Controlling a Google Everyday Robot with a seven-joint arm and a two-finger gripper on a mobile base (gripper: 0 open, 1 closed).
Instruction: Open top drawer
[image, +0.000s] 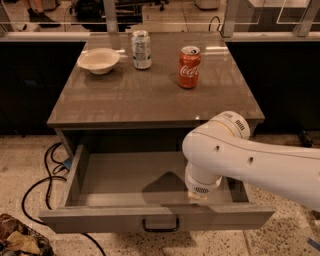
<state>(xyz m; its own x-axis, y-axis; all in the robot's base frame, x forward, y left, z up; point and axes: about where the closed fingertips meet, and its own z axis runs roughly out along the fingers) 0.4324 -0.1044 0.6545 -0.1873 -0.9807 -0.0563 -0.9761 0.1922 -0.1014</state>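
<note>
Wide grey top drawer (125, 182) stands out well past the front edge of the square grey-brown table (150, 100), its plain box interior showing.

A small black loop handle (160, 225) sits at the centre of the drawer's flat front. The white robot arm (250, 160) reaches in from the right, below the table's front right corner. Its gripper (199, 195) points down inside the drawer, just behind the front wall and right of the handle; whether it is spread or closed cannot be told. A shallow white bowl (98, 60) sits near the back left corner. An upright silver drink can (141, 49) stands just beside it by the back edge. An upright red cola can (189, 67) stands apart, further right. Black cables (45, 180) lie on the floor off the table's left edge.
</note>
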